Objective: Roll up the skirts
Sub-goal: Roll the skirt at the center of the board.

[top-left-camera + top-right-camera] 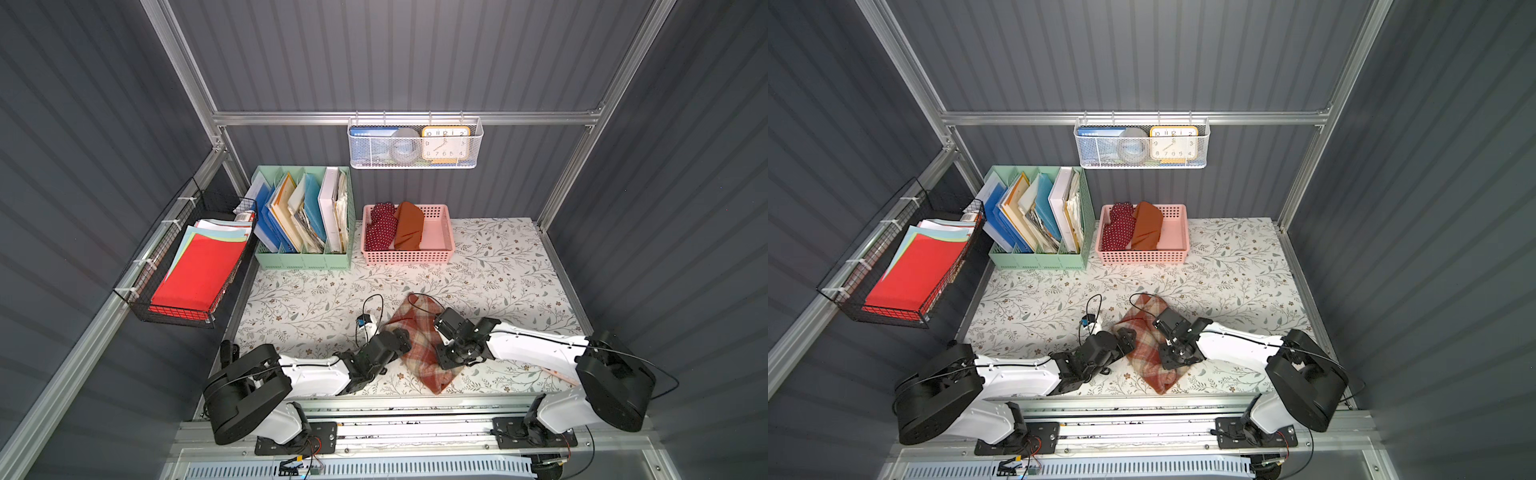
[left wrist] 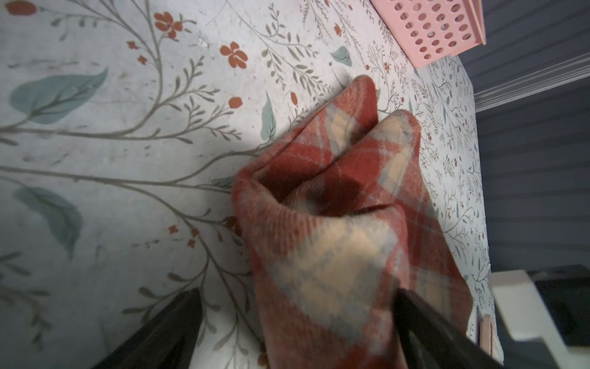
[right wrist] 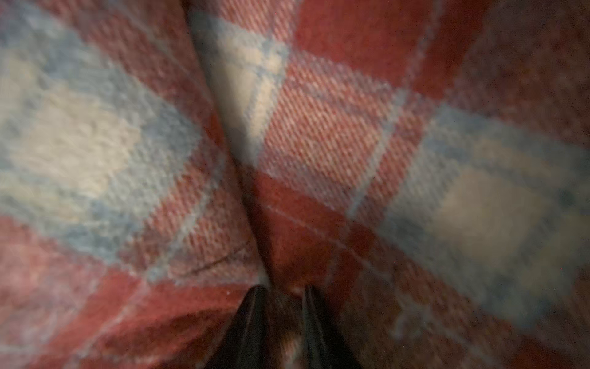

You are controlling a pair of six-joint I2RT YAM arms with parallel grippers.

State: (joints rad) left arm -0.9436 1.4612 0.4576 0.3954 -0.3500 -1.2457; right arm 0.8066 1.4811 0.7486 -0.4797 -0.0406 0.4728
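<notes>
Plaid skirt point(image 1: 419, 357): only wrist view shows right hand point(image 3: 282, 289) part open at it; left hand point(image 2: 297, 294) spread.

In the right wrist view I get nothing but plaid skirt point(image 3: 319, 134), blurred towards the edges. My right gripper point(image 3: 282, 295) is part open at a fold, fingers cut off by the frame. In the left wrist view my left gripper point(image 2: 297, 292) is cropped too, the pink basket point(image 2: 437, 28) is sliced at the edge, and the near cloth is fuzzy.

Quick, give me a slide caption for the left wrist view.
Open left gripper straddling the folded plaid skirt on the floral table, pink basket beyond.
</notes>
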